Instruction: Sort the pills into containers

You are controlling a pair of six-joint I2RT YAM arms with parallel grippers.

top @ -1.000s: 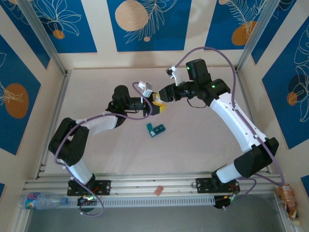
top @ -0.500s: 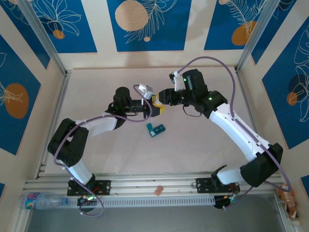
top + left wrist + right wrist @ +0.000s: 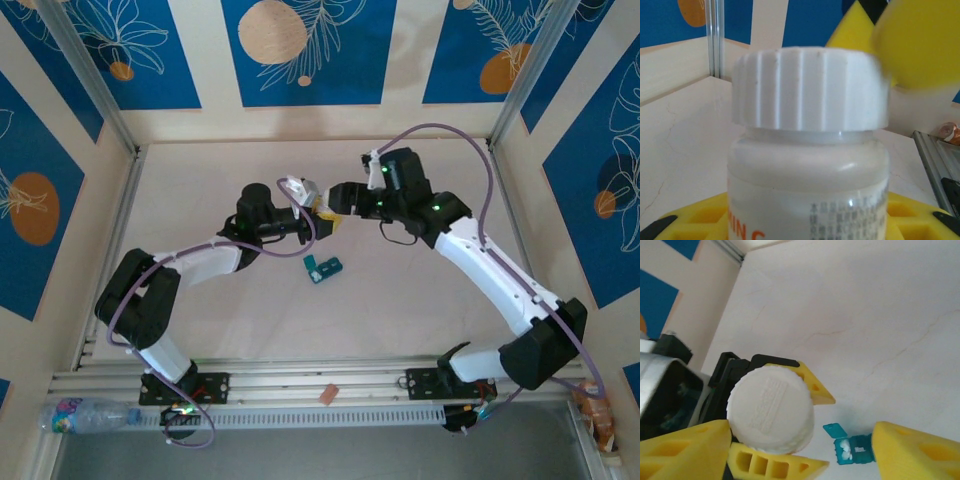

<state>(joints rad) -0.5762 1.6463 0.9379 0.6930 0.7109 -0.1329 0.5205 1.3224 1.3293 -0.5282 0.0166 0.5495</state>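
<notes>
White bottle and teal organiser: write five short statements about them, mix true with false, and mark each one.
1. The left gripper holds the white bottle. True.
2. The bottle's cap is off. False: the ribbed white cap sits on the bottle.
3. The right gripper is clamped on the cap. False: its yellow fingers stand apart, one on each side of the cap.
4. The teal organiser lies on the table with one lid open. True.
5. The open compartment is empty. False: white pills lie in it.
</notes>
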